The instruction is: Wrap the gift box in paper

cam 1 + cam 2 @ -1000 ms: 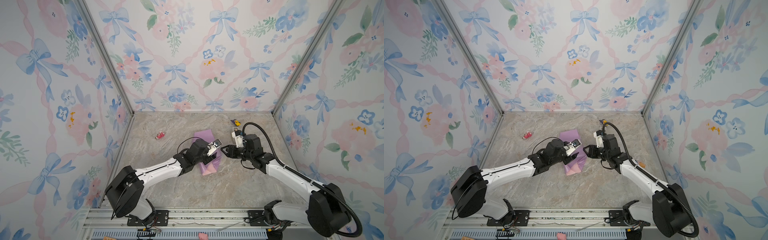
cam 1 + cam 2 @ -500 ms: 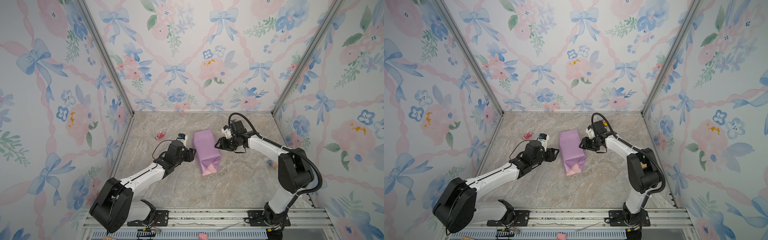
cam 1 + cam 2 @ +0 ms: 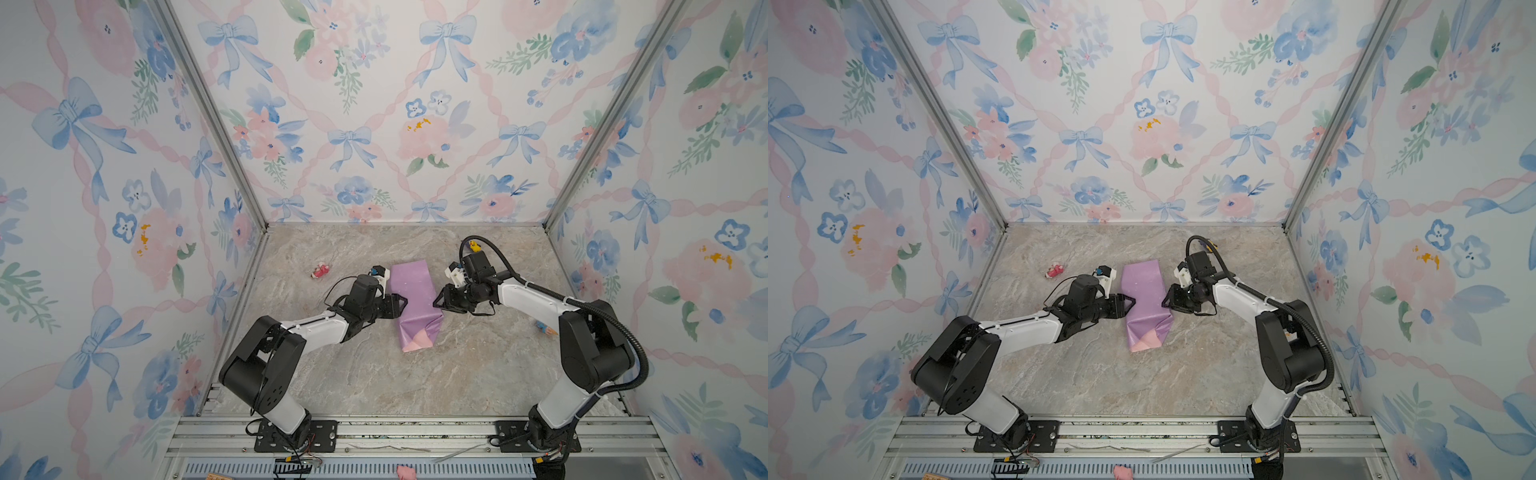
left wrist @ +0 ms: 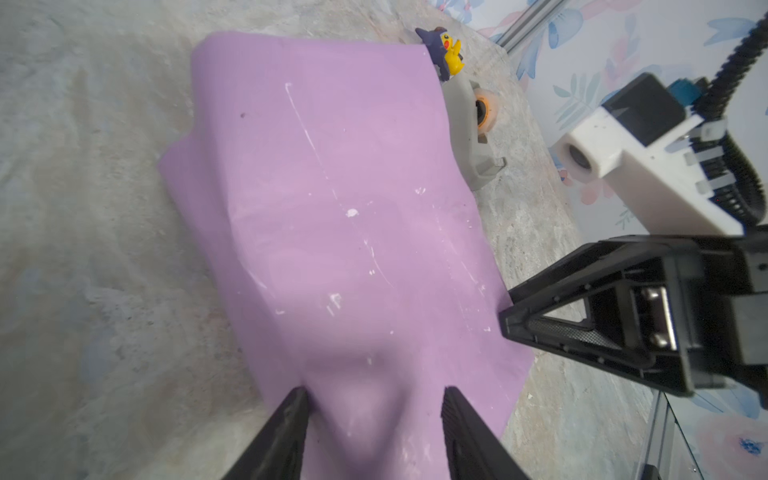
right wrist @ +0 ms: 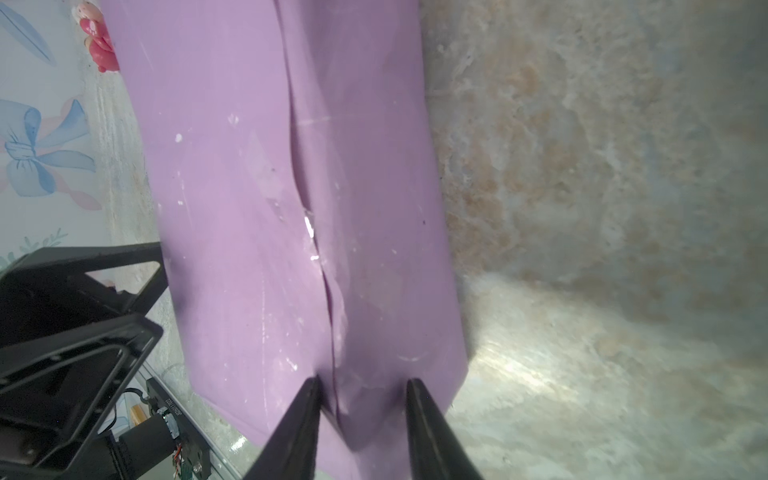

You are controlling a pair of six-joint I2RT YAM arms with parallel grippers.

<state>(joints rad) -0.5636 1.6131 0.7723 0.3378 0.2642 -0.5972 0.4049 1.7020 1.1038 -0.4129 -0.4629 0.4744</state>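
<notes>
The paper (image 3: 415, 297) (image 3: 1144, 297) lies as a long lilac parcel in the middle of the table, with a pale pink flap (image 3: 417, 343) at its near end. The gift box is hidden under it. My left gripper (image 3: 401, 305) (image 3: 1129, 305) is at the parcel's left side, open. Its fingers stand either side of a bulge of paper (image 4: 365, 399) in the left wrist view, where the gripper (image 4: 374, 395) pushes into the parcel. My right gripper (image 3: 438, 301) (image 3: 1166, 300) is at the right side. In the right wrist view the gripper (image 5: 361, 382) pinches a ridge of paper (image 5: 365, 407) beside the overlap seam.
A grey tape dispenser (image 4: 473, 137) and a yellow toy (image 3: 473, 246) (image 4: 451, 54) sit beyond the parcel's far right. A pink toy (image 3: 321, 271) (image 3: 1054, 271) (image 5: 97, 45) lies at the back left. A small coloured item (image 3: 545, 328) rests by the right wall.
Both grippers have moved down at the parcel and now face each other across it. The right jaws have narrowed onto the paper. The left jaws have narrowed slightly.
</notes>
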